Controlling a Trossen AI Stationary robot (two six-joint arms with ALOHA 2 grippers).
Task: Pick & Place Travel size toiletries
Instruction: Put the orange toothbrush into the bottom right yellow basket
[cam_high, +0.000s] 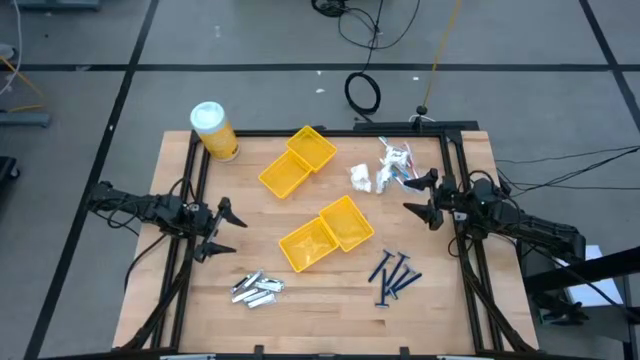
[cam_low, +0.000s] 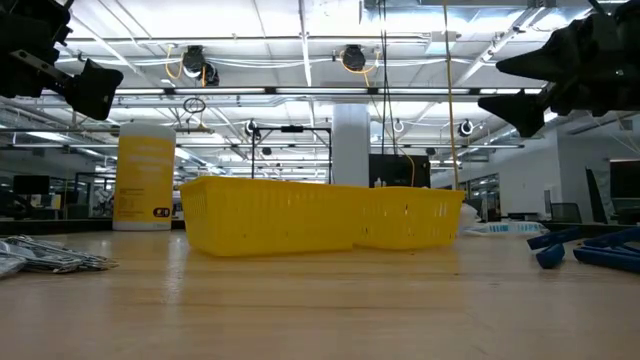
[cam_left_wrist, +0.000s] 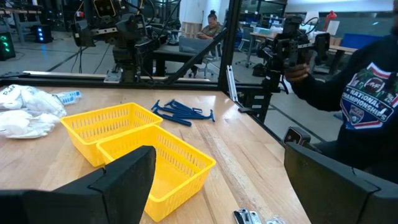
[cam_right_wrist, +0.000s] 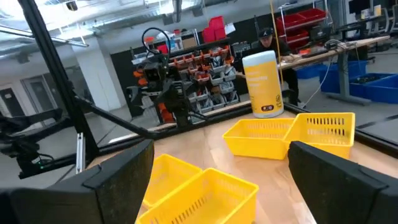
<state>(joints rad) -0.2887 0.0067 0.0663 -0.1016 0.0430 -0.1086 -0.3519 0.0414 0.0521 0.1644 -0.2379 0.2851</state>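
Wooden table (cam_high: 330, 300) carries the toiletries in groups: dark-blue razor sticks (cam_high: 392, 277) near right, silver-grey nail clippers near left, white crinkly packets (cam_high: 385, 168) far right. Between them sit two pairs of yellow trays (cam_high: 325, 235). Left pincer (cam_high: 222, 230) hovers open at the left edge, holding nothing; right pincer (cam_high: 425, 198) hovers open and empty beside the packets.

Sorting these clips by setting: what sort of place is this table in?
Likely a robotics lab or workshop hall: rows of ceiling strip lights, shelving with red parts bins, more robot rigs beyond the wooden table.
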